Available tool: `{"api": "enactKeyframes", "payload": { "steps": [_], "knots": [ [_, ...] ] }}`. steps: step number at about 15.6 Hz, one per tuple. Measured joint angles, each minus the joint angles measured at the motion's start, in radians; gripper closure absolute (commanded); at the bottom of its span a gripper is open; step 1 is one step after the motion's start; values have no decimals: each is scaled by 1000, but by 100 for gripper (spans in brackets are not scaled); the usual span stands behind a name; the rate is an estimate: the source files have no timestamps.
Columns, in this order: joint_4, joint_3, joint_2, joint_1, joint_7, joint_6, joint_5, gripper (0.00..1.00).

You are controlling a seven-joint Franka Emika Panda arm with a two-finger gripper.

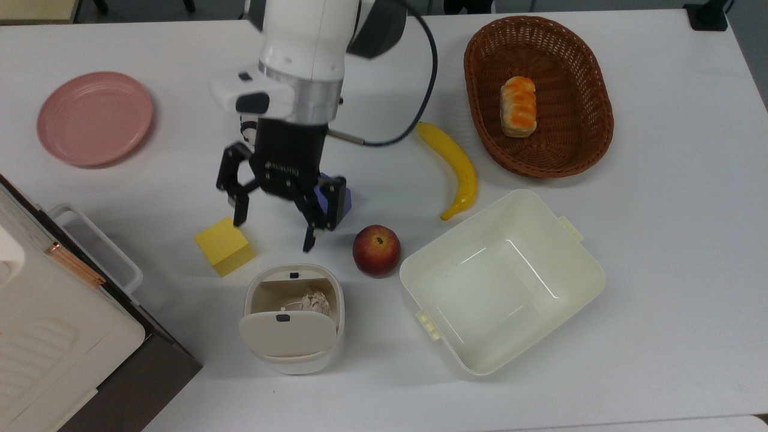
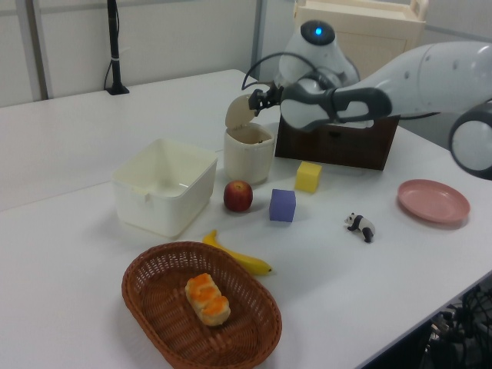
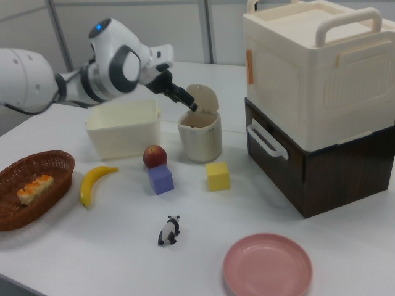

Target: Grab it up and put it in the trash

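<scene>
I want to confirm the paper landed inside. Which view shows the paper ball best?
The top view: it looks straight into the bin, where the paper ball lies. In the left and right views the bin's wall hides it.

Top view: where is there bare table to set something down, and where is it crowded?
Bare: the stretch between the pink plate and the arm, and the top view's right, beyond the basket and tub. Crowded: around the trash bin, with yellow cube, purple cube, apple and open tool.
</scene>
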Motion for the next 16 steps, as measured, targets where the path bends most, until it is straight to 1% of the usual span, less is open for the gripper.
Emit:
{"api": "enactKeyframes", "payload": {
  "steps": [4,5,6,10,12,14,16],
  "knots": [
    [-20,57,-121,6,-37,-316,14,0],
    [-24,66,-147,10,-66,-389,34,0],
    [-29,73,-183,23,-126,-495,86,0],
    [-32,69,-276,38,-316,-760,251,0],
    [-32,49,-324,38,-372,-848,323,0],
    [-34,27,-364,37,-396,-907,354,0],
    [-40,16,-391,37,-402,-930,359,0]
  ]
}}
